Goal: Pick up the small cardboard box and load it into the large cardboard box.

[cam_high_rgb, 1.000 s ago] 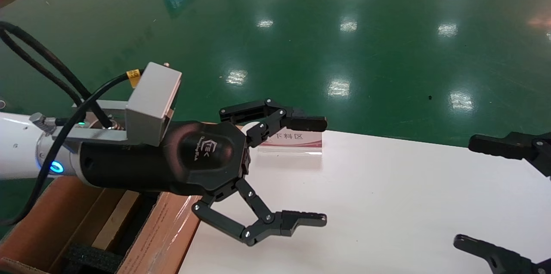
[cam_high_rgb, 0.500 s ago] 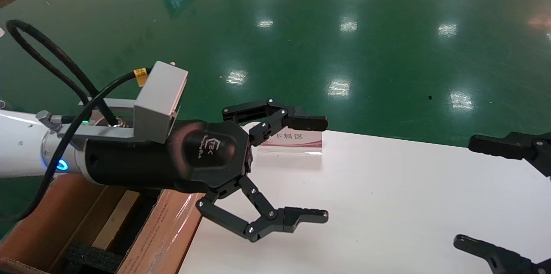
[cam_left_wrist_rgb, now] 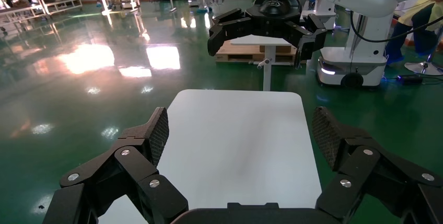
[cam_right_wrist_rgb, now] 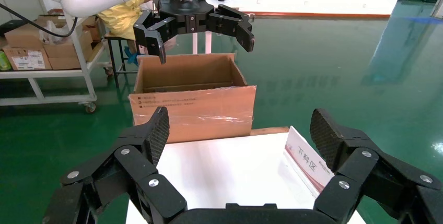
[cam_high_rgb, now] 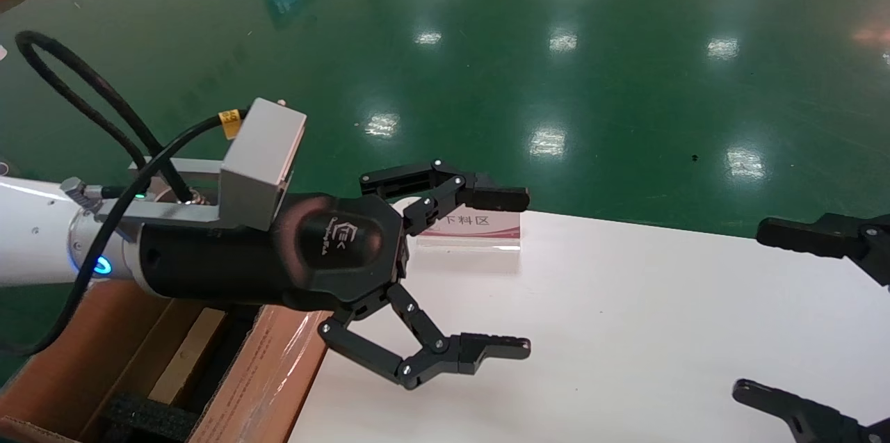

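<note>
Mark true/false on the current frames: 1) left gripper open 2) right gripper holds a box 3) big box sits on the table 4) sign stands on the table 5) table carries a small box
1) Left gripper open: true.
2) Right gripper holds a box: false, it is open and empty.
3) Big box on the table: false, it stands beside the table's end, on the left arm's side.
4) Sign on the table: true.
5) Small box on the table: false, none shows there.
</note>
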